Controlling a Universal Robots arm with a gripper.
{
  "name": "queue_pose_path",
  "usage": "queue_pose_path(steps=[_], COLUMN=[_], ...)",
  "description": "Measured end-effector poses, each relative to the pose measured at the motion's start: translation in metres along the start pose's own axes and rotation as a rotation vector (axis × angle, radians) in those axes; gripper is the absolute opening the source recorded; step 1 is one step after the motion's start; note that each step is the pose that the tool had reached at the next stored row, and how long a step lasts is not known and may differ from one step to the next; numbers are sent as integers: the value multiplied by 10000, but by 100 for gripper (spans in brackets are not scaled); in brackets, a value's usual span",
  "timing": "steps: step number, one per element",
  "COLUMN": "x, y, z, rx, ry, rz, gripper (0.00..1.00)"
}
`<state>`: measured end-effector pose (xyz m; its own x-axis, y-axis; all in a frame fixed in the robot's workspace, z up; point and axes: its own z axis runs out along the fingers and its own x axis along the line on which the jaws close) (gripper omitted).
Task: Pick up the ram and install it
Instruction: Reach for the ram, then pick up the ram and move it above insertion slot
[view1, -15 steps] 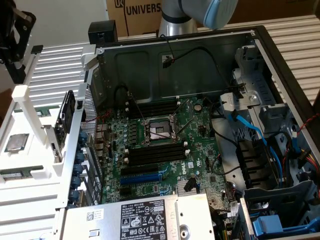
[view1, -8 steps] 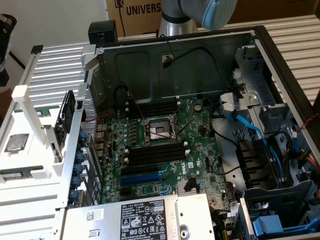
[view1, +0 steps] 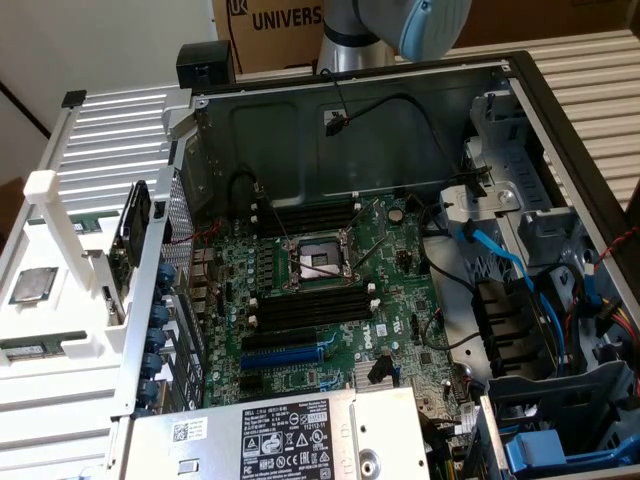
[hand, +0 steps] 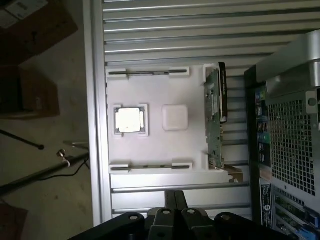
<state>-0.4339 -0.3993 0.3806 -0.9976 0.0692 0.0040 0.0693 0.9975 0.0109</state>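
1. The grey and pale-blue robot arm (view1: 400, 25) is cut off by the frame edge in the exterior view; behind it a brown cardboard box (view1: 270, 30) shows the clipped black lettering "UNIVERS".
2. In the wrist view the black jaws are pressed together, pinching nothing; they hang over bare slats just beyond the tray, apart from the ram.
3. The ram (hand: 214, 120), two long, thin green circuit-board sticks, stands on edge in slots on opposite sides of the white plastic tray (hand: 195, 145); it is seen almost edge-on, so its chips and label print cannot be made out; in the exterior view the ram (view1: 135, 225) shows as green sticks in the tray's slots.
4. Whether an expansion card stands at the side of the tray nearest the computer case is hard to tell.
5. A square silver processor chip (hand: 129, 120) lies in a recess, beside the blank rounded top of a tall white post (hand: 175, 117); the chip (view1: 32, 285) shows near the exterior view's left.
6. The tray rests on a ribbed aluminium table (hand: 175, 30).
7. The open grey metal computer case (view1: 420, 130) holds a green motherboard (view1: 400, 300) with long black memory slots (view1: 310, 305), a square metal socket (view1: 318, 262) and blue cables (view1: 500, 250); its perforated rear panel (hand: 292, 145) is partly cut off.
8. A silver power-supply box (view1: 300, 440) bears a black label; its small print is unreadable.
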Motion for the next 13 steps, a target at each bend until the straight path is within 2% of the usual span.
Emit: queue_pose_path(steps=[1,4,6,7,13], x=[23,44,47,47,47], y=[29,60,75,75,76], z=[26,91,143,147,146], rx=[43,86,137,143,143], ry=[-3,-9,-11,21,24], rz=[-2,-3,-2,-4,-3], gripper=[10,10,10,10,10])
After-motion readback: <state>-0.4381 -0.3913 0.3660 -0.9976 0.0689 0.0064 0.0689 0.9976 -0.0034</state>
